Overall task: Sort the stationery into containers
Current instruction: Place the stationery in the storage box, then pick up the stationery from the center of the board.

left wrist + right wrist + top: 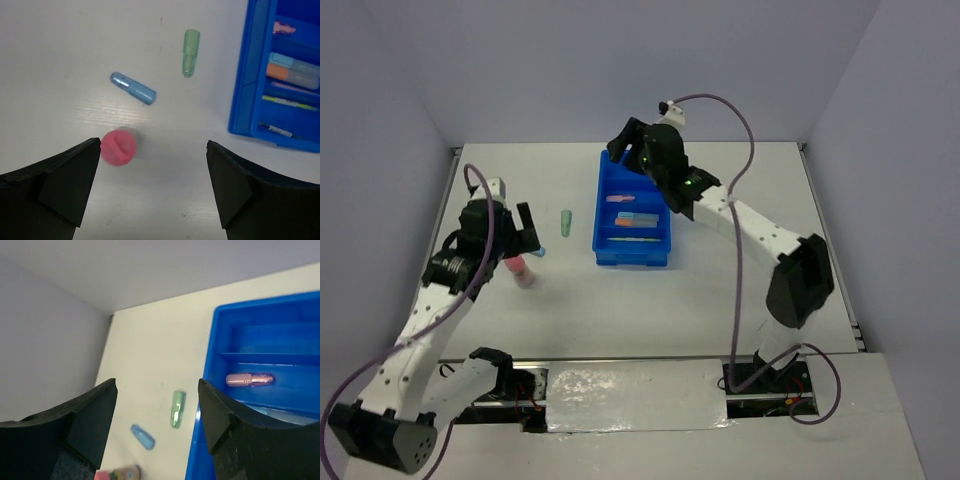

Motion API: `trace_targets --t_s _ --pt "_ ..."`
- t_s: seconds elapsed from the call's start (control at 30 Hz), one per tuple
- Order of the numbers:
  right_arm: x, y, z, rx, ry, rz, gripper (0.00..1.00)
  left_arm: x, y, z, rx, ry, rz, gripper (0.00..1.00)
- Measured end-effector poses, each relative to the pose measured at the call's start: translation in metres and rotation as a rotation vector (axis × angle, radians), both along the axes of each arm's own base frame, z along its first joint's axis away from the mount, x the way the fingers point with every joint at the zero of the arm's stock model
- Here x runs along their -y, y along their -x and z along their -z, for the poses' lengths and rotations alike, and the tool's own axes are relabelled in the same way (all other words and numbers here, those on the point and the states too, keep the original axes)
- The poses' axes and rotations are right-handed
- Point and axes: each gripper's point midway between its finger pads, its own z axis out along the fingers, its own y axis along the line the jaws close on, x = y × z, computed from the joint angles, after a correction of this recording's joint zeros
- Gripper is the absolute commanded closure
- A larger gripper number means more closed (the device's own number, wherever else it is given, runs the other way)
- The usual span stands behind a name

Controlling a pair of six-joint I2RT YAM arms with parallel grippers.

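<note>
The blue tray (605, 205) lies at the table's middle; it also shows in the left wrist view (248, 75) and the right wrist view (216, 335). It holds a pink marker (249, 379), a blue and an orange-grey marker (294, 73), a yellow pen (289, 102) and a grey pen (275, 131). On the table to its left lie a green marker (566, 222) (190, 52) and a blue marker (537, 253) (133, 88). A pink piece (520, 272) (118, 147) stands on end beside my left finger. My left gripper (523, 238) (153, 145) is open and empty above the table. My right gripper (623, 150) (157, 384) is open and empty above the tray's far left corner.
White walls close the table at the back and the left (55, 355). The tray's farthest compartment (625, 178) holds nothing. The right arm's cable (745, 150) loops above the table's far right.
</note>
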Motion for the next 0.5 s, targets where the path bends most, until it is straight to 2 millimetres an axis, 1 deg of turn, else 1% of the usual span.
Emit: trace_targets --t_s 0.07,0.1,0.13,0.2,0.27,0.33,0.43,0.47,0.5 --pt "0.009 0.022 -0.024 0.043 0.000 -0.050 0.27 0.009 -0.020 -0.007 -0.020 0.024 0.001 0.01" --pt "0.014 0.033 -0.030 0.060 0.004 -0.072 0.27 0.013 -0.032 -0.011 -0.034 0.032 0.002 0.01" --pt "0.019 0.045 -0.033 0.069 0.010 -0.094 0.27 0.019 -0.046 -0.013 -0.044 0.045 0.002 0.01" --pt "0.030 0.065 -0.031 0.075 0.031 -0.133 0.27 0.027 -0.072 -0.011 -0.069 0.060 -0.001 0.01" --pt "0.040 0.086 -0.017 0.053 0.068 -0.173 0.26 0.035 -0.094 -0.003 -0.105 0.072 -0.007 0.01" --pt "0.046 0.105 -0.001 0.023 0.099 -0.219 0.26 0.042 -0.117 0.012 -0.147 0.069 -0.003 0.01" --pt "0.052 0.132 0.025 -0.024 0.138 -0.298 0.26 0.052 -0.150 0.041 -0.222 0.067 0.014 0.02" --pt "0.054 0.140 0.034 -0.043 0.151 -0.320 0.26 0.055 -0.162 0.055 -0.256 0.060 0.017 0.01" --pt "0.057 0.148 0.040 -0.054 0.160 -0.341 0.26 0.057 -0.169 0.067 -0.282 0.053 0.017 0.01"
